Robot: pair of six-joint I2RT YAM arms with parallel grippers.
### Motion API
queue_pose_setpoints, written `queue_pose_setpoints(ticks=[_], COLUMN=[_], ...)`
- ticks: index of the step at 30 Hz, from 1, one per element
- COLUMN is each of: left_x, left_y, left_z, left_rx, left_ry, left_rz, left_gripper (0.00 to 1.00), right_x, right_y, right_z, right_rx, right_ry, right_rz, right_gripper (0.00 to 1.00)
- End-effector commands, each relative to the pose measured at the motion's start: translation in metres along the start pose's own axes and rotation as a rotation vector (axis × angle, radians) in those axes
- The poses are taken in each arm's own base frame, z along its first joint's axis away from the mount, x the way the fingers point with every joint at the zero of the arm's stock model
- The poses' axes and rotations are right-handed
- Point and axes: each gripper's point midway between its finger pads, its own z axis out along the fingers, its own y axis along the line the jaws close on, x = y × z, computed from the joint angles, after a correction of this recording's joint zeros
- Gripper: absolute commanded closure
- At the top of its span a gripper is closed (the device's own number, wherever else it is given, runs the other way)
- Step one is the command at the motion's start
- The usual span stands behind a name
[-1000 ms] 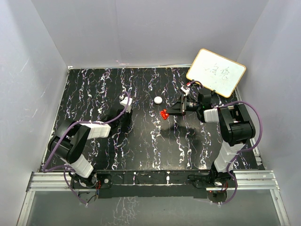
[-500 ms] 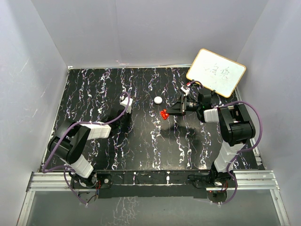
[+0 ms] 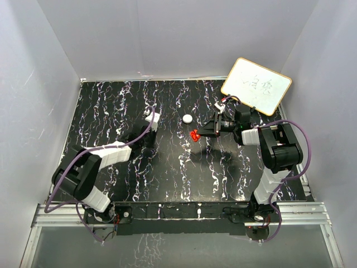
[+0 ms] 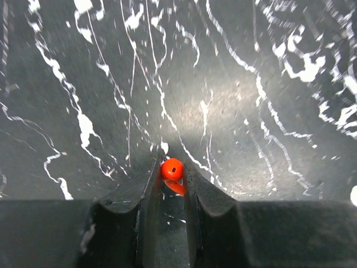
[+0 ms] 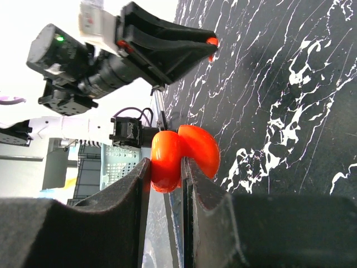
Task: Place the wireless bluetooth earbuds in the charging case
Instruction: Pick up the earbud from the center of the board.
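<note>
One red earbud (image 4: 172,168) sits pinched between the tips of my left gripper (image 4: 172,161), which is shut on it just over the black marbled table (image 4: 234,84). The top view places that gripper (image 3: 146,134) left of centre. The right wrist view also catches the earbud (image 5: 212,41) at the left gripper's tip. My right gripper (image 5: 166,167) is shut on the red charging case (image 5: 198,148), which hangs open like a clamshell. From above, the case (image 3: 194,134) is near mid-table, at the right gripper's tip (image 3: 201,133).
A white coin-sized disc (image 3: 188,118) lies on the table between the two grippers, slightly farther back. A small whiteboard (image 3: 256,85) leans at the back right corner behind the right arm. Grey walls enclose the table on three sides.
The left jaws have closed onto the red earbud, and the left wrist has risen slightly. The right arm and the case have not moved.
</note>
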Motion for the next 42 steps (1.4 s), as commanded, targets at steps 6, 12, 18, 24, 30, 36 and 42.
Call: queue_pose_setpoints(ticks=[6,12,18,24,30,36,42], left_x=[-0.090,-0.122,-0.145,-0.154,-0.158,-0.158,-0.158], left_y=[-0.013,-0.035,-0.054,-0.066,-0.075,-0.079,-0.087], left_z=[-0.031,-0.042,-0.054,-0.056,-0.056,-0.058,-0.059], left_rx=[-0.055,-0.067,-0.094,-0.115,-0.124,-0.123,-0.114], left_ry=[-0.197,-0.279,-0.356,-0.388,-0.398,-0.414,-0.421], left_rz=[0.100,0.161,0.209,0.230,0.254,0.256,0.278], left_gripper=[0.90,0.92,0.93,0.95,1.00,1.00,1.00], right_x=[-0.004,0.003,0.003,0.008,0.009,0.004,0.001], right_y=[0.017,0.016,0.020,0.035,0.032,0.032,0.033], right_z=[0.008,0.019,0.033,0.050,0.063,0.065,0.065], right_rx=[-0.014,-0.010,-0.027,-0.110,-0.106,-0.097,-0.084], right_ry=[-0.001,0.010,-0.027,-0.068,-0.090,-0.124,-0.137], right_rz=[-0.094,-0.062,0.006,0.114,0.165,0.202,0.219], right_gripper=[1.00,1.00,1.00,1.00,1.00,1.00,1.00])
